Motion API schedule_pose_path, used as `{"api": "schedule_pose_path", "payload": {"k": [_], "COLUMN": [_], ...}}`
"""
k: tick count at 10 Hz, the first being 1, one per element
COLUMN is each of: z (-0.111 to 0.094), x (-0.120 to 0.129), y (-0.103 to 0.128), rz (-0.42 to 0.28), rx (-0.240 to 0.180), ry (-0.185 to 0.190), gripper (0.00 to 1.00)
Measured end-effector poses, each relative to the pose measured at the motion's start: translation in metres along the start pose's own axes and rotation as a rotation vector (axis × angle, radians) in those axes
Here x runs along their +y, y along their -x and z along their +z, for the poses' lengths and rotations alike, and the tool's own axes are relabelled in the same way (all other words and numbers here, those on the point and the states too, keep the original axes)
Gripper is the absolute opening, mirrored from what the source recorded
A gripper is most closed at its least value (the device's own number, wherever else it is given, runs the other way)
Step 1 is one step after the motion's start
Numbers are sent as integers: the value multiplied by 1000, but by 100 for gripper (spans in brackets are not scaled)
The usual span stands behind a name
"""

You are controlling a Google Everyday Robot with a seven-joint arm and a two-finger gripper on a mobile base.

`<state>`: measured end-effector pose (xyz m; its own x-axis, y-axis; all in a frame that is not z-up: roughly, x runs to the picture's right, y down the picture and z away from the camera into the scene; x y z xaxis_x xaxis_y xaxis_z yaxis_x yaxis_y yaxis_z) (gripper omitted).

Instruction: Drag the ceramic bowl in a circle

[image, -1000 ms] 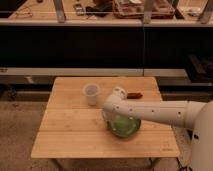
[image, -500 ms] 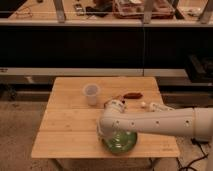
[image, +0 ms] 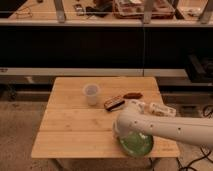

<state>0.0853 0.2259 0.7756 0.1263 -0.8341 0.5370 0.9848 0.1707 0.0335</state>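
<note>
- Lettering on the wrappers cannot be read from where I stand; the dark snack bar [image: 114, 103] near the middle of the wooden table [image: 70, 135] shows a pale band along one side; the white packet [image: 162, 110] towards the right edge carries some marks, none legible
- Upright in the upper middle of the tabletop stands a small translucent whitish plastic cup [image: 91, 93], just left of the snack bar and apart from it; a small brown item [image: 132, 95] lies just up and right of the bar
- From the right edge of the frame a white robot arm [image: 170, 129] reaches across the lower right of the table, passing just below the white packet; its thick rounded end covers the upper left part of the bowl
- Low and green, the ceramic bowl [image: 137, 145] sits at the lower right of the table, right by the front edge and well apart from the cup
- Down at the bowl's left rim, at the tip of the arm, is the gripper [image: 121, 132]; the arm's bulk hides most of it, and it is closed, but I cannot tell whether it grasps the rim or only presses on it
- Behind the table a long dark counter [image: 100, 45] runs across the upper frame, with trays [image: 140, 7] on top; cables [image: 200, 160] trail over the speckled floor at lower right
</note>
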Motion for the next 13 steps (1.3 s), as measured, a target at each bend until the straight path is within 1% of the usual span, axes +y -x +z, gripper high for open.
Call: {"api": "schedule_pose_path", "payload": {"k": [1, 2, 4, 5, 6, 7, 8, 9, 10, 11, 12, 13], "z": [-2, 1, 11, 19, 28, 32, 36, 38, 39, 38, 36, 33], "x": [16, 29, 42, 39, 27, 16, 2, -17, -42, -61, -71, -79], "y": [-24, -45, -85, -100, -112, -119, -122, -121, -113, -100, -83, -57], "rz": [27, 52, 88, 88, 72, 52, 28, -8, -63, -111, -149, -188], "rx": [33, 54, 82, 83, 80, 81, 79, 74, 67, 57, 41, 20], "ry": [17, 31, 59, 65, 68, 67, 63, 50, 30, 11, -2, -18], "gripper": [0, 0, 0, 0, 0, 0, 0, 0, 0, 0, 0, 0]}}
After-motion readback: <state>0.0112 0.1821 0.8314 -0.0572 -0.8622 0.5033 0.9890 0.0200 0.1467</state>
